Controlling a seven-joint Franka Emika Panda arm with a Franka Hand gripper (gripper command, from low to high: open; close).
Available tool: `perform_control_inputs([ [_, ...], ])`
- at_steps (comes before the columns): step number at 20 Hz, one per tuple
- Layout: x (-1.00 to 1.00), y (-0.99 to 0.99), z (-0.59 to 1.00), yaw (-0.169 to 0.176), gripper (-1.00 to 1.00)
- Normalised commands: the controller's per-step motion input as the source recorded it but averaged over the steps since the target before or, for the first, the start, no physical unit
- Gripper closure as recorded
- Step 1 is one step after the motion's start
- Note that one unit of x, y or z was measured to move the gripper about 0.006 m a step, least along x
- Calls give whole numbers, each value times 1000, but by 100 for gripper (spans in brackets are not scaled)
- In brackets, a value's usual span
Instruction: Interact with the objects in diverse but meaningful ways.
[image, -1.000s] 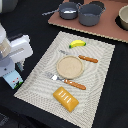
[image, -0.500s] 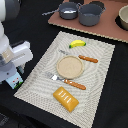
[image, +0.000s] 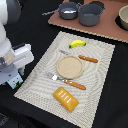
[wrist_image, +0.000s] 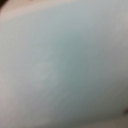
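Note:
My gripper (image: 13, 78) hangs low at the exterior view's left, just off the woven placemat (image: 100, 75). Its fingers are hidden behind the white hand, and something pale blue shows beneath it. The wrist view is filled by a blurred pale blue surface (wrist_image: 64, 64), very close to the camera. On the mat lie a yellow banana (image: 77, 43) at the far side and a yellow-orange slab (image: 65, 98) at the near side. A grey saucepan (image: 68, 10) stands on the brown board (image: 107, 27) at the back.
A tan round plate (image: 69, 67) sits mid-mat, with an orange-handled fork (image: 67, 81) and knife (image: 85, 58) on either side of it. A large grey pot (image: 91, 14) and a beige bowl (image: 122, 17) stand on the board.
The arm's upper joints have shifted slightly at the exterior view's left. The gripper stays low beside the mat, and the things on the mat have not moved.

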Motion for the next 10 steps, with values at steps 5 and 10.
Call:
perform_control_inputs([
  [5, 54, -206, 271, 51, 100],
  [10, 173, -223, 1000, 41, 100],
])
